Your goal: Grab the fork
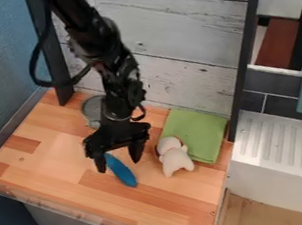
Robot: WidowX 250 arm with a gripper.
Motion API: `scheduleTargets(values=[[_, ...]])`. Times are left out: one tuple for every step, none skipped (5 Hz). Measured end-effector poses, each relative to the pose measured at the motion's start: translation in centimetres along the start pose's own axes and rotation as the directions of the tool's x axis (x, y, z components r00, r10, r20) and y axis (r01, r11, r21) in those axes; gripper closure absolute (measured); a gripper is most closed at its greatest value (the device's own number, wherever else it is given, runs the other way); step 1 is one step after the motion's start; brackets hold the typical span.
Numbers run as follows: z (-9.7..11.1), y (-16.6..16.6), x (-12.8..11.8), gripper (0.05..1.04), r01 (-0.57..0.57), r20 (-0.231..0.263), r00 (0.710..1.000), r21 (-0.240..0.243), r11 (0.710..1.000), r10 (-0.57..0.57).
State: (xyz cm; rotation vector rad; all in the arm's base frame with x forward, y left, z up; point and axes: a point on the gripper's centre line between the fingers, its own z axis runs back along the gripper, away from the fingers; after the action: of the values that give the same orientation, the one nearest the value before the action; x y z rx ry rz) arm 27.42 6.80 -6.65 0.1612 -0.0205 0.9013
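The black gripper [119,165] hangs low over the wooden counter, left of centre, with its two fingers spread apart. A long blue object [122,172] with a rounded near end lies slantwise on the wood, its upper end beside the left finger and its lower end nearer the front edge. It shows between and below the fingers, and nothing is clamped. No prongs are visible on it, so I cannot tell whether it is the fork.
Right of the gripper a white plush toy [177,160] lies against a folded green cloth [200,132]. A round grey metal container [92,110] stands behind the arm at left. White planks back the counter [75,202], and a white ridged sink drainboard [277,140] adjoins on the right.
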Motion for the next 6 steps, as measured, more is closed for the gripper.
scheduleTargets(values=[[-1.8, 0.2, 0.0, 0.083, -0.044, -0.075, 0.996, -0.074, 0.996, 0.039], [-2.1, 0.1, 0.3, 0.083, -0.054, -0.053, 0.997, -0.118, 0.992, 0.048], [-2.3, -0.2, 0.6, 0.113, -0.061, -0.031, 0.998, -0.136, 0.989, 0.057], [-3.0, -0.5, 0.3, 0.391, -0.040, 0.011, 0.999, -0.089, 0.995, 0.041], [-3.0, -0.8, 0.2, 0.622, -0.037, 0.021, 0.999, -0.091, 0.995, 0.039], [-3.0, -0.8, 0.1, 0.633, -0.035, 0.017, 0.999, -0.093, 0.995, 0.037]])
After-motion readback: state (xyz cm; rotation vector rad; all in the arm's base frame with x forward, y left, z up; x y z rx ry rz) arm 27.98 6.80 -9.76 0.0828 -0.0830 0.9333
